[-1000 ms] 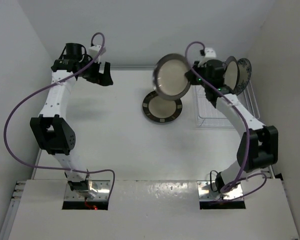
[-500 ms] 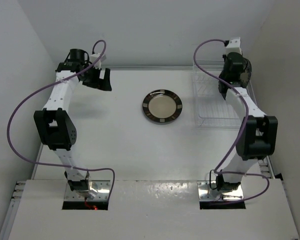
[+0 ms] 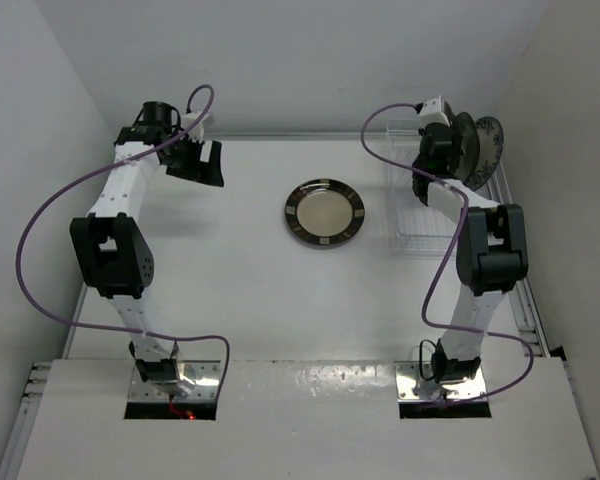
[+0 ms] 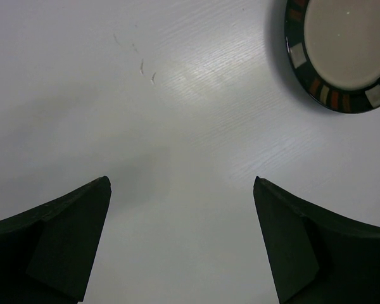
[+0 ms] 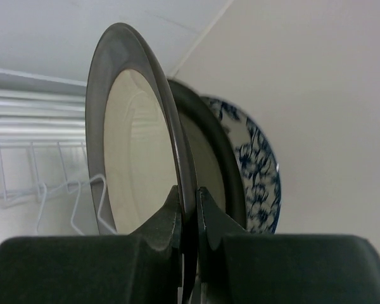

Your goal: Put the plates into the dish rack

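Since the earlier frame, the right gripper (image 5: pixel 189 196) has carried the cream-centred plate with the dark metallic rim (image 5: pixel 136 164) from above the table (image 3: pixel 230 260) across to the dish rack (image 3: pixel 412 225). This places the current step near completion: the plate is standing upright at the rack, beside two plates already standing there.

The right fingers (image 5: pixel 168 218) are pinching the lower rim of this plate, one on each face. The plate is rising edge-on directly above the grip. Just behind it a second dark-rimmed plate (image 5: pixel 209 158) is standing, and behind that the blue floral plate (image 5: pixel 259 164). The rack tines (image 5: pixel 44 158) are showing to the left of the held plate; whether its rim is already sitting between tines cannot be told.

The left gripper (image 4: pixel 180 190) is hovering over bare table with its fingers spread wide and holding nothing. The patch-rimmed plate (image 3: pixel 325 213) is lying flat at mid-table, well apart from both grippers, and is judged to be the remaining item to load.
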